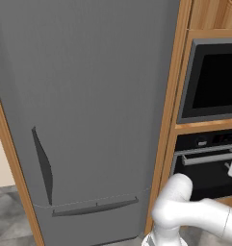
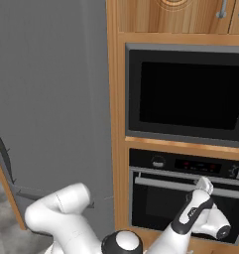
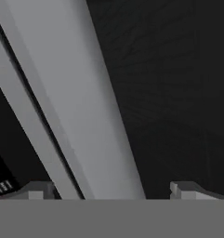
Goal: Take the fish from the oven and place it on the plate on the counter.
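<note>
The black oven (image 2: 185, 198) is set in a wooden frame, its door shut and its grey bar handle (image 2: 160, 182) running across the top of the door. My gripper (image 2: 205, 184) is right at that handle, near its middle. In the hand view the handle (image 3: 81, 107) runs slantwise through the gap of my open gripper (image 3: 114, 191), one fingertip (image 3: 36, 190) on each side and neither pressing on it. The oven (image 1: 209, 163) also appears at the right edge of the left base view. The fish is hidden behind the oven door. The plate and the counter are out of view.
A black microwave (image 2: 190, 94) sits in the wooden frame directly above the oven. A tall grey fridge (image 1: 88, 120) with dark handles stands to the left of the frame. Wooden cabinet doors (image 2: 200, 15) are at the top.
</note>
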{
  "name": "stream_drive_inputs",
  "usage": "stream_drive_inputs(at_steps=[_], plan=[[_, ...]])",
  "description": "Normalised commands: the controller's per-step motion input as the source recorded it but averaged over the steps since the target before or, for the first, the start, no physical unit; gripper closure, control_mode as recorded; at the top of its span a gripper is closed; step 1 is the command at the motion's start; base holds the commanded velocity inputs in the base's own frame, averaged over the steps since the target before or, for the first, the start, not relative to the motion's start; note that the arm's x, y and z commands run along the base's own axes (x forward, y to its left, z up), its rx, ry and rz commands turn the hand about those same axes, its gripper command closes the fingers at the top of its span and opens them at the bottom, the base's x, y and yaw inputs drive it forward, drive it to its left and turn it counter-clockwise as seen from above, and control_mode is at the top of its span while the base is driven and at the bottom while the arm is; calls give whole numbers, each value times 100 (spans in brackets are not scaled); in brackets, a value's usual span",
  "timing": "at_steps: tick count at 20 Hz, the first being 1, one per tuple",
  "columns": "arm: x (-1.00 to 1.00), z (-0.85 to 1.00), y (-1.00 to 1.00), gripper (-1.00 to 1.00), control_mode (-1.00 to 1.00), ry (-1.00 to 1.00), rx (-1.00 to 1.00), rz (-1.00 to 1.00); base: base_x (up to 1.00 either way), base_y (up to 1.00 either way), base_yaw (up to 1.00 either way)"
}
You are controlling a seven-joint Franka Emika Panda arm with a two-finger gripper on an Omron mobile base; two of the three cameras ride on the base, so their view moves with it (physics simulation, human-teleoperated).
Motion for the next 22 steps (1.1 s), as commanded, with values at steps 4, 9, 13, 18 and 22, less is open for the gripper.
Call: stream_drive_inputs(at_steps=[4, 9, 13, 18, 22], plan=[[35, -36, -18, -100, -100, 0, 3, 3, 0, 0, 0], [31, -29, -9, -100, -100, 0, 2, 3, 0, 0, 0], [0, 0, 0, -100, -100, 0, 1, 0, 0, 0, 0], [0, -5, 2, 100, -100, 0, 0, -1, 0, 0, 0], [11, -5, 18, 100, -100, 0, 0, -8, 0, 0, 0]])
